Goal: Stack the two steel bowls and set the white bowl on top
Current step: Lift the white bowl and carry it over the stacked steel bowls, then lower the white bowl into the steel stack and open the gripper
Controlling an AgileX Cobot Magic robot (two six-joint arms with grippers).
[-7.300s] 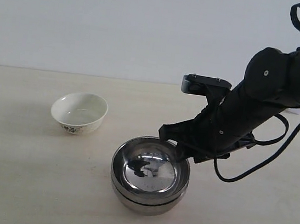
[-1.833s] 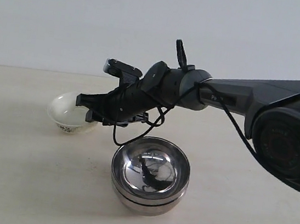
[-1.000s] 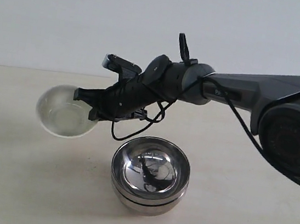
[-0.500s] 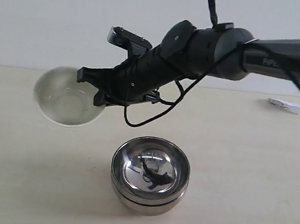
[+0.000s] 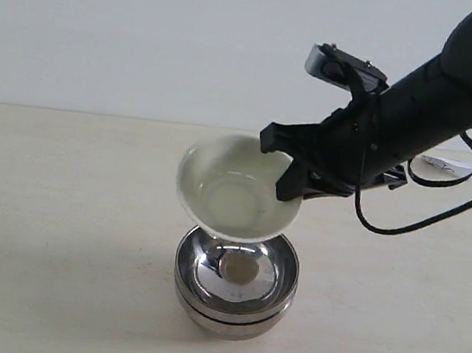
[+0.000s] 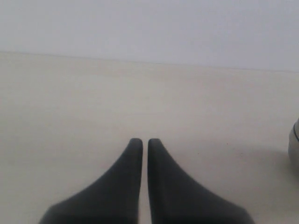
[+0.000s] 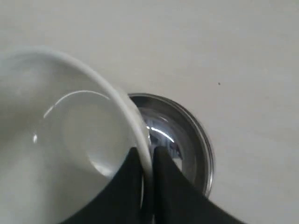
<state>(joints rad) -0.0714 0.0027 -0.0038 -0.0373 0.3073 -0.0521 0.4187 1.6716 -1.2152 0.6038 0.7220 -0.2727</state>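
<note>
The two steel bowls (image 5: pixel 234 291) sit nested as one stack on the table, mirror-bright inside. Just above them hangs the white bowl (image 5: pixel 236 190), tilted, clear of the stack's rim. My right gripper (image 5: pixel 286 176) is shut on the white bowl's rim at its right side. In the right wrist view the fingers pinch the white bowl's (image 7: pixel 70 140) rim, one inside and one outside, with the steel stack (image 7: pixel 187 140) below and beyond. My left gripper (image 6: pixel 140 142) shows only in its wrist view, shut over bare table with nothing held.
A small white scrap (image 5: pixel 443 165) lies at the far right of the beige table (image 5: pixel 49 274). A sliver of the steel stack (image 6: pixel 294 144) shows at the edge of the left wrist view.
My right arm lifted the white bowl from the table's left side and has carried it rightward; it now hangs over the steel stack.
</note>
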